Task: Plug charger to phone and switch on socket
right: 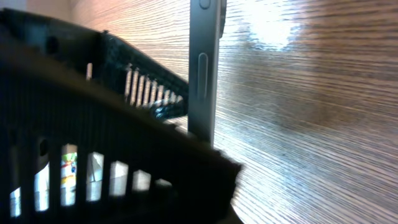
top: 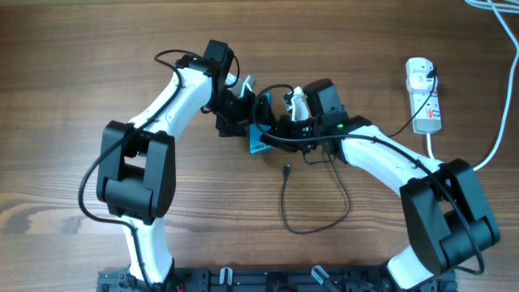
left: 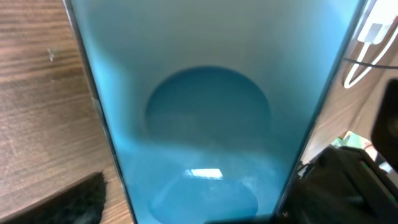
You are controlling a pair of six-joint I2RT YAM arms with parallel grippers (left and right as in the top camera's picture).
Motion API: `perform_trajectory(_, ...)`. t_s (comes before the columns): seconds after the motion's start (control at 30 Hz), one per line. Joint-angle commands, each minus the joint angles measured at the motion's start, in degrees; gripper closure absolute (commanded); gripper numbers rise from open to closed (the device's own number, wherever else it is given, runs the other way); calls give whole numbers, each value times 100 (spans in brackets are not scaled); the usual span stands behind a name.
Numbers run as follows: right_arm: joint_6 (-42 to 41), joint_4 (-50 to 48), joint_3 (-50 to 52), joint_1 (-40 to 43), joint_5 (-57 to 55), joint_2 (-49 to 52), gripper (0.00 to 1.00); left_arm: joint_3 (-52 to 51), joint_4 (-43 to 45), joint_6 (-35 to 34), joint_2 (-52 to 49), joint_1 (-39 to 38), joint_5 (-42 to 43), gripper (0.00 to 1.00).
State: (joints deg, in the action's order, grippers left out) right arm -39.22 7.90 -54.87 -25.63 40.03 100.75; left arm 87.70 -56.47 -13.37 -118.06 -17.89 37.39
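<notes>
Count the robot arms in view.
2: the left arm reaches in from the left side, the right arm from the right; they meet at the phone.

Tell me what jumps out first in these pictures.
The phone, its teal screen filling the left wrist view, stands out most; overhead, the left arm and right arm meet over it mid-table. The charger lies loose nearer the robot's base, and the socket sits far right.
</notes>
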Motion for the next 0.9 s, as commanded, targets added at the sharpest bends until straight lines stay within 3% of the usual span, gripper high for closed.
perform_trajectory(0.0,20,-118,-61,52,407,28,96,28,-7,118,149,-35,-109,0)
perform_trajectory(0.13,22,-227,-61,214,868,28,96,28,-2,116,149,-33,-146,0)
perform_trajectory(0.17,24,-238,-61,236,955,28,96,28,7,116,149,-33,-144,3)
perform_trajectory(0.2,26,-269,-61,260,1073,28,96,28,48,111,149,-33,-105,14)
perform_trajectory(0.23,28,-304,-61,280,1207,28,96,28,72,116,149,-31,-35,18)
perform_trajectory(0.33,28,-422,-61,319,1508,28,96,28,225,122,151,28,433,19)
perform_trajectory(0.47,20,-715,-61,376,1969,28,96,33,533,225,151,361,1775,19)
perform_trajectory(0.67,-326,-1104,-61,509,2264,28,96,33,662,1141,151,859,4151,23)
perform_trajectory(0.87,-636,-1519,-61,542,2291,28,96,33,678,1620,151,1239,4878,30)
